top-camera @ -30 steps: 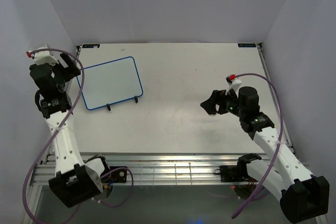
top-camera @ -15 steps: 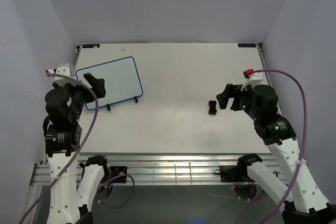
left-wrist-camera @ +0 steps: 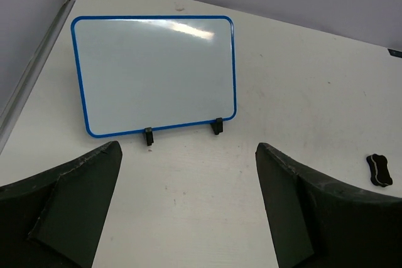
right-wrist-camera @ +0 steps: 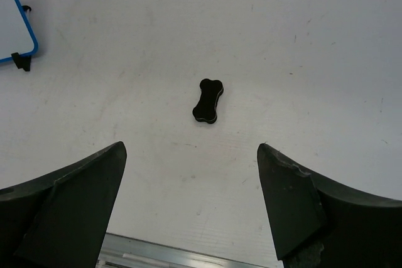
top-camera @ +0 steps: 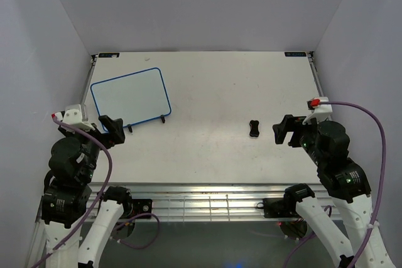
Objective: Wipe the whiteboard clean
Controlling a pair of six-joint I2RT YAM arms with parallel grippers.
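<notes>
The left arm has pulled back toward the near edge, and the right arm has moved up and to the right, since a second ago. The eraser that was at the right gripper's fingers back then now lies alone on the surface.

Your left gripper [left-wrist-camera: 188, 152] hangs over the near-left part of the surface [top-camera: 220, 86]. Its two dark fingers [left-wrist-camera: 75, 186] are spread wide apart with nothing between them. Ahead of it, well apart, stands the whiteboard [left-wrist-camera: 157, 73]. It is a white rectangle with a thin blue rim and rounded corners, leaning back on two small black feet [left-wrist-camera: 149, 136] at its lower edge. Its face is plain white, with a soft streak of glare near the top. From above, it sits in the far-left area of the surface, its near edge turned slightly toward the middle.

Your right gripper [right-wrist-camera: 191, 152] hangs over the near-right part of the surface, its fingers also wide apart and empty. Just ahead of it lies the eraser [right-wrist-camera: 208, 100], a small black bone-shaped block. It lies flat and touches neither gripper. It sits right of centre, well apart from the whiteboard. One blue corner of the whiteboard shows at the far left edge of the right wrist view.
</notes>
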